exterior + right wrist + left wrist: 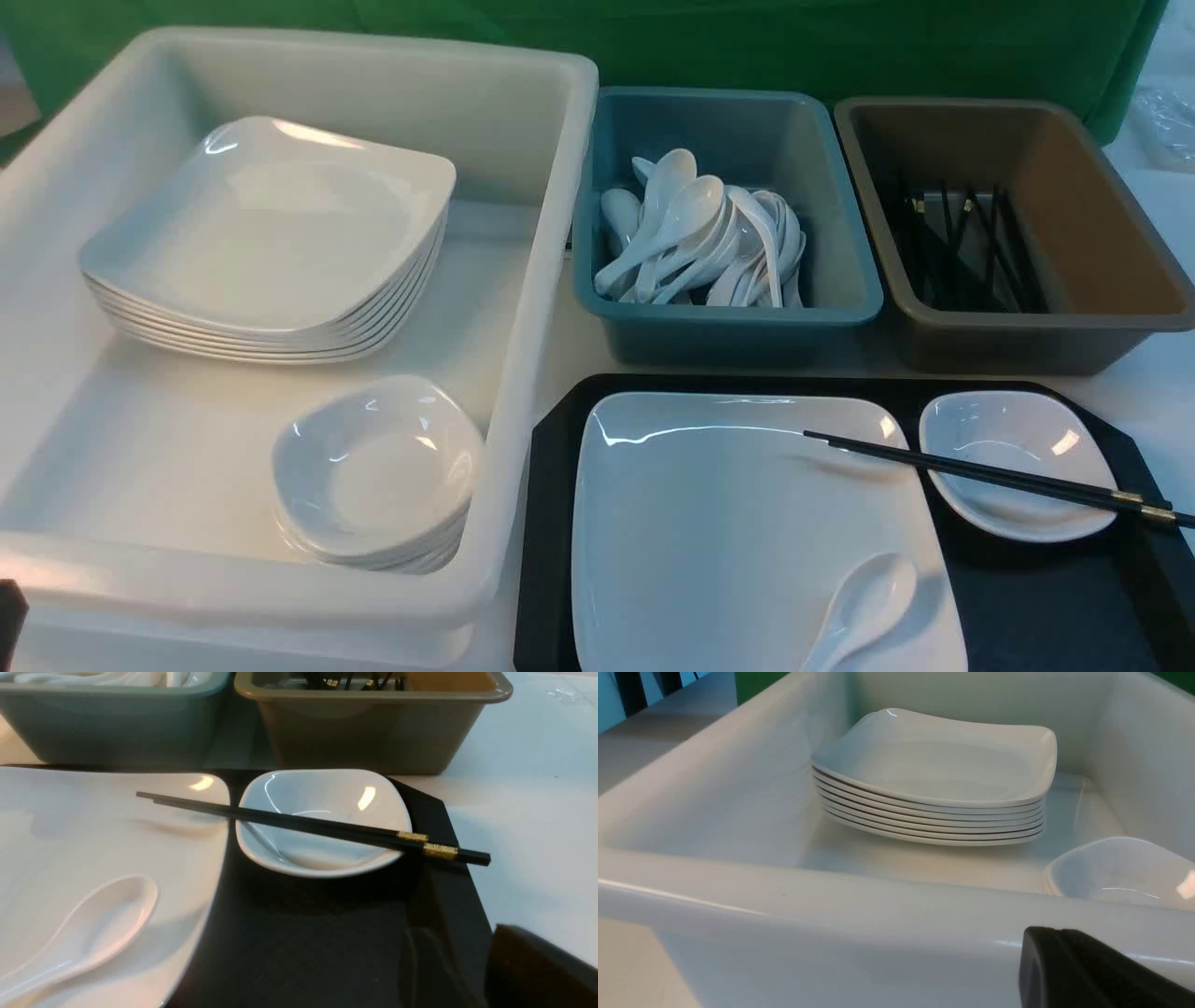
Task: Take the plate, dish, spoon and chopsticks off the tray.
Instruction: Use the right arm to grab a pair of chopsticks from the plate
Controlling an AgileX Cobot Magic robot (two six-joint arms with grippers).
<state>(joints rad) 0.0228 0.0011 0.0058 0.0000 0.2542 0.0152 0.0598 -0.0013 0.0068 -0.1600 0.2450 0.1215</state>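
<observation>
The black tray lies at the front right. On it rests the large white plate, and the white spoon lies on the plate's near right corner. The small dish sits on the tray to the plate's right. The black chopsticks lie across the plate's far corner and the dish, gold-banded ends past the tray's right rim. My left gripper is shut and empty, just outside the tub's near wall. Of my right gripper both dark fingers show, slightly apart, near the tray's right rim, short of the dish.
A big white tub on the left holds a stack of plates and a stack of small dishes. Behind the tray stand a teal bin full of white spoons and a brown bin holding black chopsticks.
</observation>
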